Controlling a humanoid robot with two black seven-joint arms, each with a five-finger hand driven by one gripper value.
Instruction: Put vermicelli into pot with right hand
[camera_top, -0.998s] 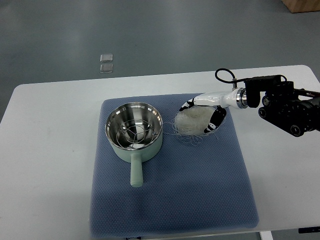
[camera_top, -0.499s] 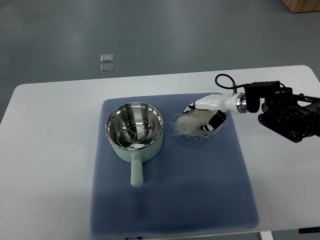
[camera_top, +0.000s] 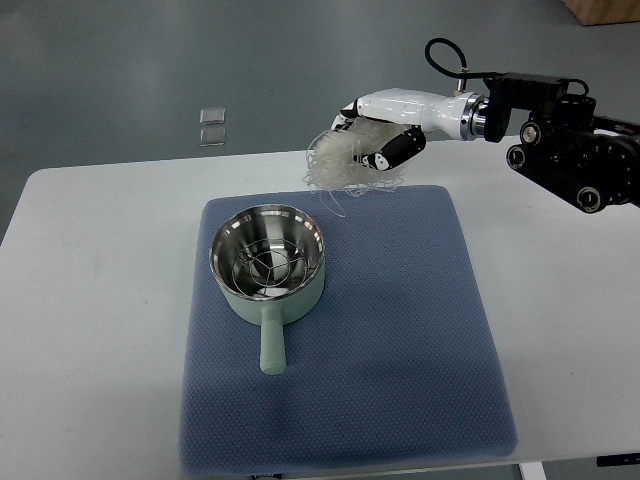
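The pale, wiry bundle of white vermicelli (camera_top: 342, 163) hangs in the air above the far edge of the blue quilted cloth mat (camera_top: 400, 340), up and to the right of the pot, with loose strands trailing down toward the mat. It is clear of the mat and of the pot. The white and black right hand (camera_top: 385, 135) has its fingers (camera_top: 392, 152) curled closely round the bundle, gripping it from above and the side; the arm reaches in from the right edge over the white table (camera_top: 100, 330).

The mint-green pot with a shiny steel inside and a short straight handle (camera_top: 268, 268) stands on the left half of the mat, mouth open upward, handle pointing to the near edge. A wire rack lies in its bottom. To the pot's right the mat is bare.

How much of the bundle sits inside the palm is hidden by the fingers. The mat's near edge lies close to the table's near edge. On the grey floor beyond the table lie two small clear squares (camera_top: 212, 125), too small to make out.
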